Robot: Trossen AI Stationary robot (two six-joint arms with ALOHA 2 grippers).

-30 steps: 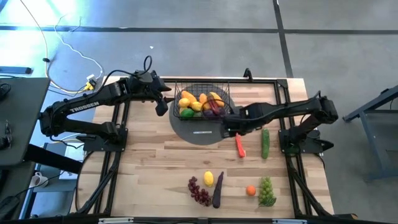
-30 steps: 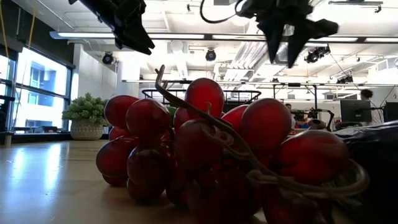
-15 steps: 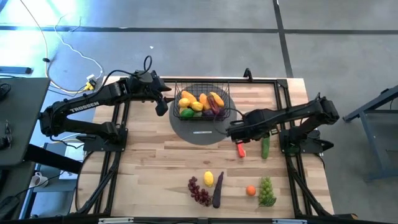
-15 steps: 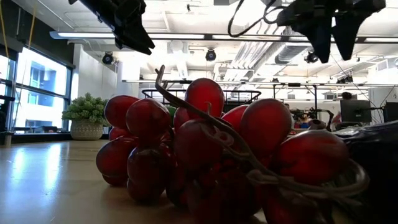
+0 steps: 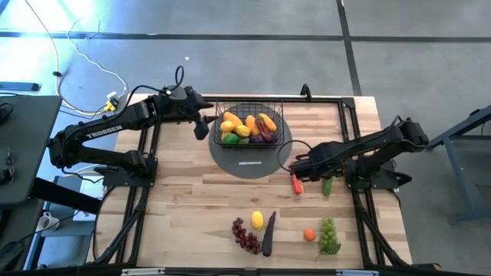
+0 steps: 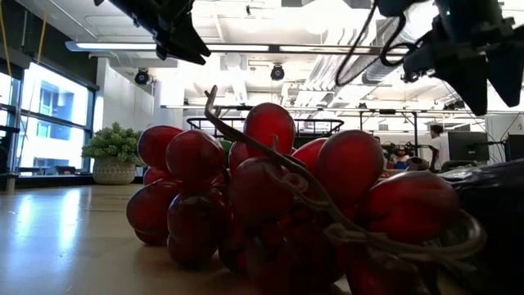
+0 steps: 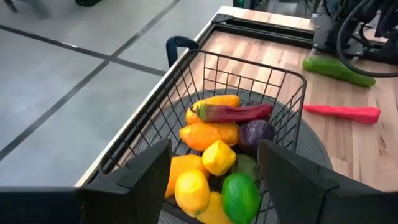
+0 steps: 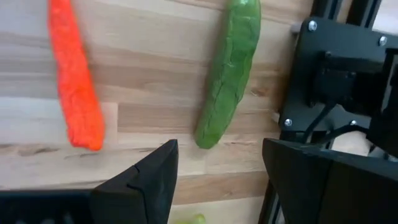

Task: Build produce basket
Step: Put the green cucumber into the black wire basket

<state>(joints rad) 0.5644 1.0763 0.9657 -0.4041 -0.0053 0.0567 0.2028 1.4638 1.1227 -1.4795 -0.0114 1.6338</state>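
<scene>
Nearest the front edge lie the red grapes (image 5: 246, 235), a lemon (image 5: 258, 220), an eggplant (image 5: 268, 234), a small orange (image 5: 309, 234) and green grapes (image 5: 329, 234). They are well apart from the basket, so they are probably waiting for their turn.

Further in, the right gripper (image 5: 298, 166) hangs above the carrot (image 5: 296, 182) and the cucumber (image 8: 231, 68), which lie side by side on the wood. Its jaws stand apart with nothing between them. I think it is placed there to come down on one of these two.

At the far side, the basket (image 5: 278, 116) sits on a dark disc (image 5: 245, 164) and already holds produce (image 5: 247, 127). The left gripper (image 5: 201, 126) waits just beside it, released and empty, perhaps so the basket will not slide.
</scene>
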